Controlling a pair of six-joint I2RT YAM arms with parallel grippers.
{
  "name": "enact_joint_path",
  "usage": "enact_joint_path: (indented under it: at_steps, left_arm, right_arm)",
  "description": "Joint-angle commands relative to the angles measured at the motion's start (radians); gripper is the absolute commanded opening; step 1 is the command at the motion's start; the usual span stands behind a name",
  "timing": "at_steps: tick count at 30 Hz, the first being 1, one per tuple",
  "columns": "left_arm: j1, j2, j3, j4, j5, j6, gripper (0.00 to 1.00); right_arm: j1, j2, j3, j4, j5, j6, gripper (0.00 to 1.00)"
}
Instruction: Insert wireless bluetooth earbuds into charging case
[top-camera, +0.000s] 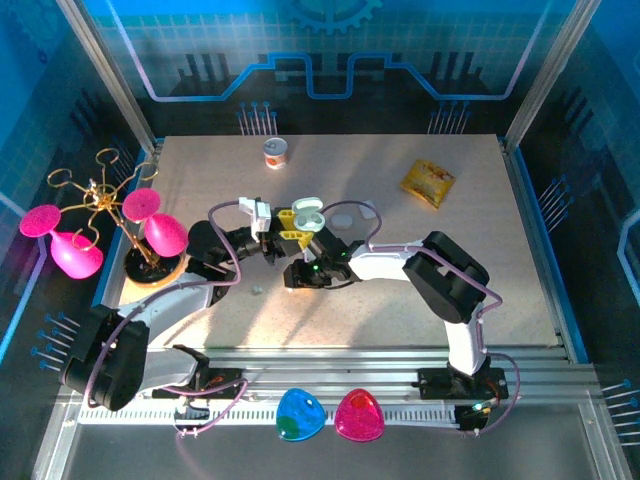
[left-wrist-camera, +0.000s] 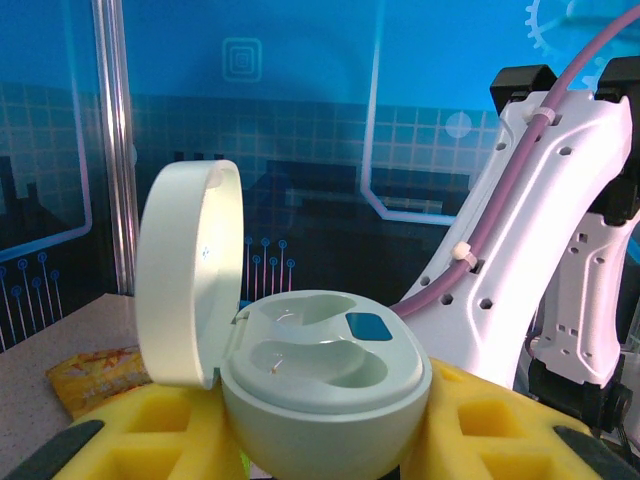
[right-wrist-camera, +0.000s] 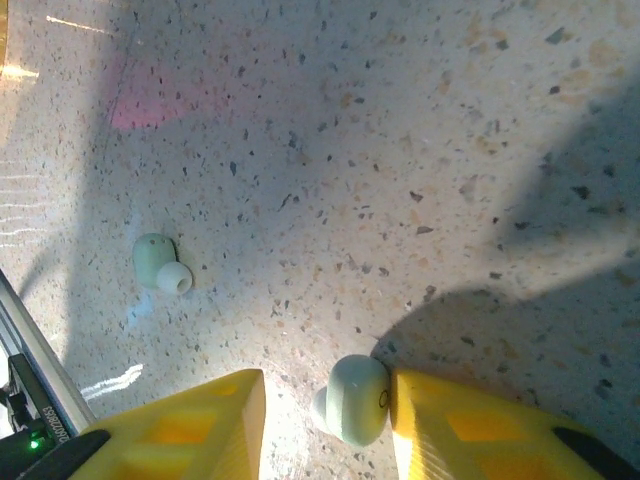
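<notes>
My left gripper (left-wrist-camera: 325, 445) is shut on a pale mint charging case (left-wrist-camera: 330, 390), its yellow pads pressing both sides. The case lid (left-wrist-camera: 190, 275) stands open and both wells look empty. From above, the case (top-camera: 310, 212) is held over the table's middle. My right gripper (right-wrist-camera: 325, 425) points down at the tabletop and is open. A mint earbud (right-wrist-camera: 360, 400) lies between the fingers, touching the right fingertip (right-wrist-camera: 480, 425), with a gap to the left one. A second earbud (right-wrist-camera: 158, 263) lies loose further left, seen from above as a small earbud (top-camera: 257, 291).
A rack with pink glasses (top-camera: 150, 235) stands at the left. A small can (top-camera: 275, 152) and a yellow packet (top-camera: 428, 183) lie at the back. A blue pebble case (top-camera: 299, 414) and a pink one (top-camera: 358, 415) rest on the front rail. The right arm (left-wrist-camera: 540, 230) is close beside the case.
</notes>
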Motion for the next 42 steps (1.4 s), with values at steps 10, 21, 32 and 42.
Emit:
enact_joint_path:
  at_steps: [10,21,32,42]
  left_arm:
    - [0.009,-0.018,0.004,0.013,-0.012,0.021,0.31]
    - [0.009,-0.018,-0.002,0.011,-0.015,0.025,0.31]
    - [0.009,-0.029,-0.013,0.004,-0.024,0.035,0.31]
    - [0.009,-0.067,-0.012,-0.051,-0.058,0.067,0.32]
  right_arm:
    - [0.017,0.035,0.027,-0.021,-0.022,-0.004,0.29]
    - [0.014,0.073,0.047,-0.039,-0.022,0.002,0.20]
    - [0.013,0.002,0.010,-0.049,0.036,-0.014,0.13]
    - [-0.055,-0.244,-0.119,-0.244,0.308,-0.129,0.13]
